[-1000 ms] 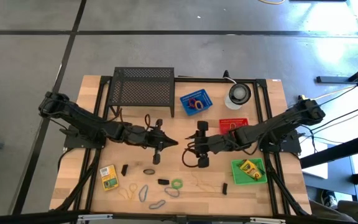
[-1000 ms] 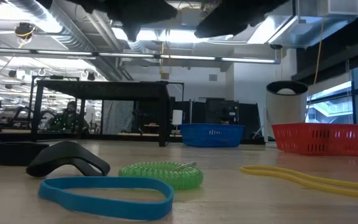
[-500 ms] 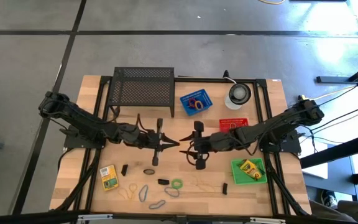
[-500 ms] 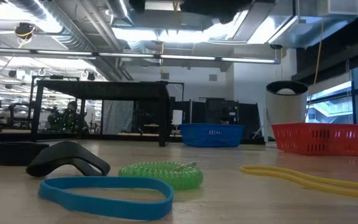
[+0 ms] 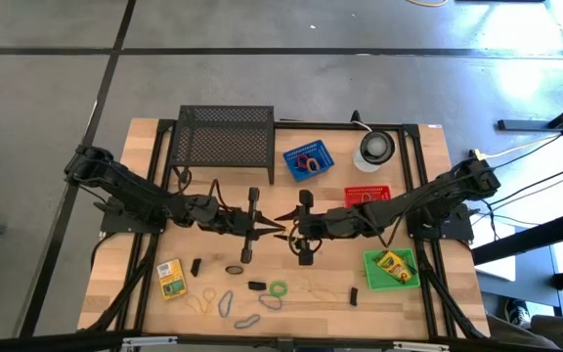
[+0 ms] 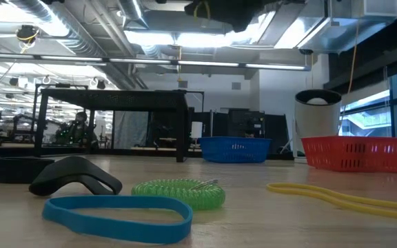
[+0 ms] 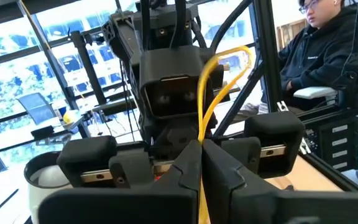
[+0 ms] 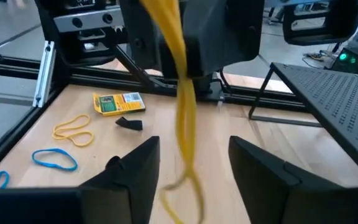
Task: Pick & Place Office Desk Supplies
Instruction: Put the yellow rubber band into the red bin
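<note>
A yellow rubber band (image 7: 211, 74) is in my left gripper (image 7: 199, 155), which is shut on it above the table's middle (image 5: 268, 227). My right gripper (image 8: 194, 149) faces it from the right (image 5: 293, 229), open. Its fingers stand on either side of the hanging band (image 8: 184, 112) without touching it. One yellow-green crayon box (image 5: 170, 278) lies flat near the left edge, and another (image 5: 395, 263) lies in a green tray. Loose bands (image 5: 225, 303), a green coil (image 6: 178, 193) and black clips (image 5: 256, 286) lie along the near edge. My left gripper pinches the yellow band between its two fingers, holding a stretch of the loop (image 7: 200, 134). The fingers come level from the table's left. The band is lifted clear; its free loop (image 8: 182, 183) dangles slack past the fingertips, between my right gripper's fingers.
The black wire-mesh rack (image 5: 225, 137) stands at the far left. A blue basket (image 5: 307, 161) holding bands, a white bin with a black rim and a red basket (image 5: 367, 196) sit toward the far right. A person sits beyond the table (image 7: 328, 43).
Both arms have risen, drawing up out of the low view. My right gripper has moved toward the table's left and my left gripper slightly right, so the two now face each other closely.
</note>
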Available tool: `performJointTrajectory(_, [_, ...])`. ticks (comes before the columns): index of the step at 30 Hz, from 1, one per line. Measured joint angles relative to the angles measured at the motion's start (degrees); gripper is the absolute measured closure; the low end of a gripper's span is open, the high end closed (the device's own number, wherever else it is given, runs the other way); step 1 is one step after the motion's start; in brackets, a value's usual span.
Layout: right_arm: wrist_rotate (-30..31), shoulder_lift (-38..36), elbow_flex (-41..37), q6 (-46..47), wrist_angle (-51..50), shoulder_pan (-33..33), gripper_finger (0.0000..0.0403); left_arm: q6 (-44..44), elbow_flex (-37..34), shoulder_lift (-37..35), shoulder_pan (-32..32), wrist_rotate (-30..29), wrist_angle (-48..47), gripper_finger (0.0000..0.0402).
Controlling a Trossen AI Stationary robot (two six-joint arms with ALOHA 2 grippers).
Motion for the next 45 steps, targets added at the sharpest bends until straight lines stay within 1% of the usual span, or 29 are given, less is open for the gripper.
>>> performJointTrajectory(2, [-0.04, 0.04, 0.0, 0.27, 0.25, -0.01, 0.0232, 0.0, 0.0, 0.0, -0.18, -0.26, -0.02, 0.04])
performJointTrajectory(4, [-0.04, 0.09, 0.0, 0.27, 0.21, -0.01, 0.0261, -0.06, 0.0, 0.0, -0.25, -0.43, -0.65, 0.0399])
performJointTrajectory(6, [-0.29, 0.09, 0.0, 0.27, 0.23, -0.01, 0.0296, -0.18, 0.0, 0.0, -0.25, -0.81, -1.47, 0.0399])
performJointTrajectory(10, [-0.57, 0.09, 0.0, 0.25, 0.21, -0.01, 0.0378, -0.84, 0.0, 0.0, -0.23, -1.05, -1.97, 0.04])
performJointTrajectory(12, [-0.58, 0.09, 0.0, 0.02, 0.21, -0.01, 0.0394, -0.9, 0.0, 0.0, -0.23, -1.05, -2.38, 0.0399])
performJointTrajectory(14, [-0.55, 0.09, 0.0, 0.31, 0.21, -0.03, 0.0391, -1.69, 0.0, 0.01, -0.35, -1.0, -2.69, 0.0399])
performJointTrajectory(16, [-0.57, 0.09, 0.0, 0.89, 0.01, -0.05, 0.0395, -3.4, 0.0, 0.02, -0.51, -1.0, -4.42, 0.0399])
performJointTrajectory(18, [-0.55, 0.09, 0.0, 1.82, -0.36, -0.05, 0.0399, -6.89, 0.0, 0.01, -0.64, -1.04, -7.17, 0.0399])
performJointTrajectory(20, [-0.52, 0.09, -0.01, 2.98, -1.3, -0.05, 0.0398, -11.39, 0.01, 0.02, -0.99, -2.59, -10.09, 0.0393])
performJointTrajectory(23, [-0.42, 0.17, -0.09, 3.14, -3.11, -0.13, 0.04, -15.98, 0.09, 0.0, -2.2, -7.4, -14.16, 0.037])
performJointTrajectory(25, [0.59, 0.17, -0.09, 3.24, -4.63, -0.31, 0.04, -16.55, 0.11, -0.02, -3.17, -10.3, -16.1, 0.0348])
performJointTrajectory(27, [2.42, 0.08, -0.07, 4.14, -6.63, -0.56, 0.0401, -16.53, 0.07, -0.01, -4.15, -11.56, -17.96, 0.0324])
performJointTrajectory(31, [6.75, -1.68, -0.04, 7.48, -15.96, -1.55, 0.0401, -17.64, 0.0, 0.07, -6.04, -11.82, -22.65, 0.0281])
performJointTrajectory(35, [11.77, -5.04, -0.04, 10.05, -26.86, -1.93, 0.0402, -22.75, 0.0, 0.07, -7.74, -14.9, -30.51, 0.0253])
performJointTrajectory(39, [13.71, -9.23, -0.03, 12.93, -38.24, -1.93, 0.0402, -30.17, 0.0, 0.07, -9.05, -17.99, -38.36, 0.0242])
performJointTrajectory(45, [17.19, -15.33, 0.02, 21.0, -53.86, -1.12, 0.0402, -42.8, 0.0, -0.17, -10.74, -18.48, -49.25, 0.0241])
